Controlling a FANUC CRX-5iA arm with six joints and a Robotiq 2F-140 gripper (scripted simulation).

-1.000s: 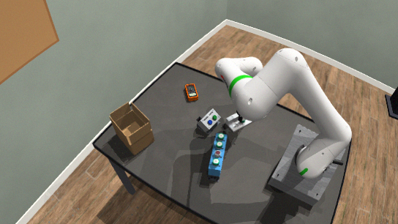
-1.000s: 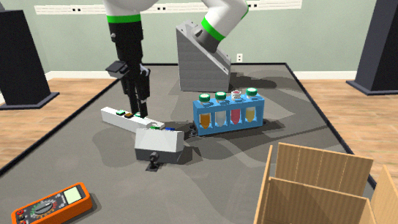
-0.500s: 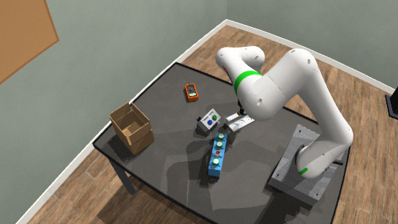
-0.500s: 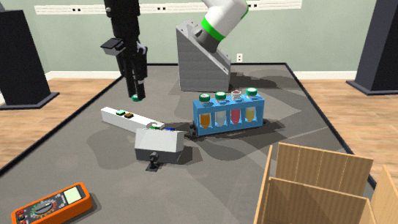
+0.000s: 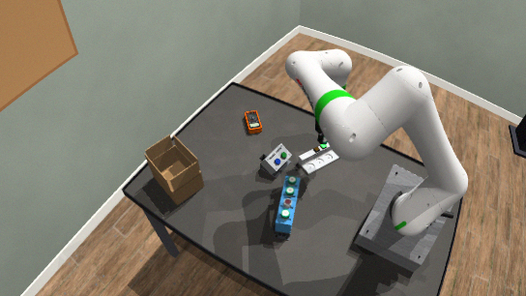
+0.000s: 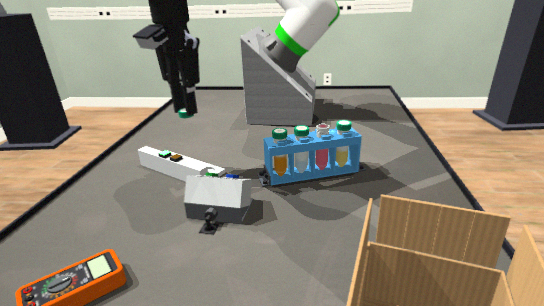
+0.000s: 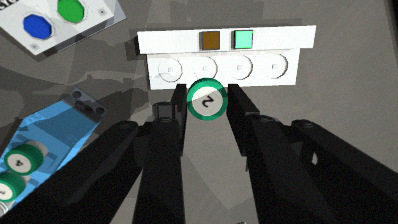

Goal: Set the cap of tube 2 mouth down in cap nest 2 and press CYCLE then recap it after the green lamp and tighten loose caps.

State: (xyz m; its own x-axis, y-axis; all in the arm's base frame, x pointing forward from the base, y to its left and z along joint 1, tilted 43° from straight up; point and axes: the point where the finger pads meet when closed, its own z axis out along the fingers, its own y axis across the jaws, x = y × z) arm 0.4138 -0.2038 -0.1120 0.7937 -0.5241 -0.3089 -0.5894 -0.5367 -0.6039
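Observation:
My gripper (image 7: pixel 207 99) is shut on the green cap marked 2 (image 7: pixel 207 100) and holds it in the air above the white cap tray (image 7: pixel 225 55). In the exterior view the cap (image 6: pixel 184 113) hangs well above the tray (image 6: pixel 172 162). All the cap nests, nest 2 (image 7: pixel 206 66) among them, look empty. On the tray the green lamp (image 7: pixel 243 39) looks bright and the amber lamp (image 7: pixel 210 40) looks dull. The blue tube rack (image 6: pixel 312 155) holds tube 2 (image 6: pixel 324 129) with pink liquid and no cap. The other three tubes carry green caps.
The grey key housing (image 6: pixel 217 195) with the blue key (image 7: pixel 37 26) and the green key (image 7: pixel 70 10) sits beside the tray. An orange multimeter (image 6: pixel 70 280) and a cardboard box (image 6: pixel 440 255) stand farther off. The arm's grey base block (image 6: pixel 275 85) is behind the rack.

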